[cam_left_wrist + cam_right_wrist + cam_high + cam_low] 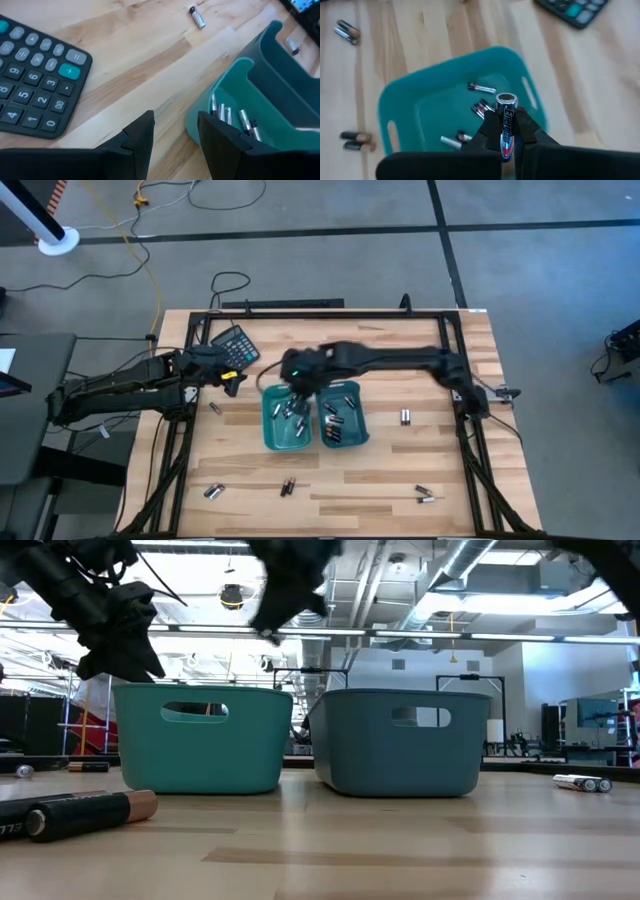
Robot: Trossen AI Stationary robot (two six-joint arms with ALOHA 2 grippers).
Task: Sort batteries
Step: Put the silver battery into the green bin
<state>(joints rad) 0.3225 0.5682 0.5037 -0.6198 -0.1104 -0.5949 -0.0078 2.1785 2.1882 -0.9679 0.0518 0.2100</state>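
Both arms are dark, near-black, built of long slim links with bulkier rounded joints. The left pincer [175, 142] ends in two flat, angular matte-black fingers [140, 137] with stepped, chamfered edges. The right pincer [506, 131] has similar black wedge-shaped fingers [532, 132]. Behind the right pincer, a small green light [296, 372] glows on the wrist housing.
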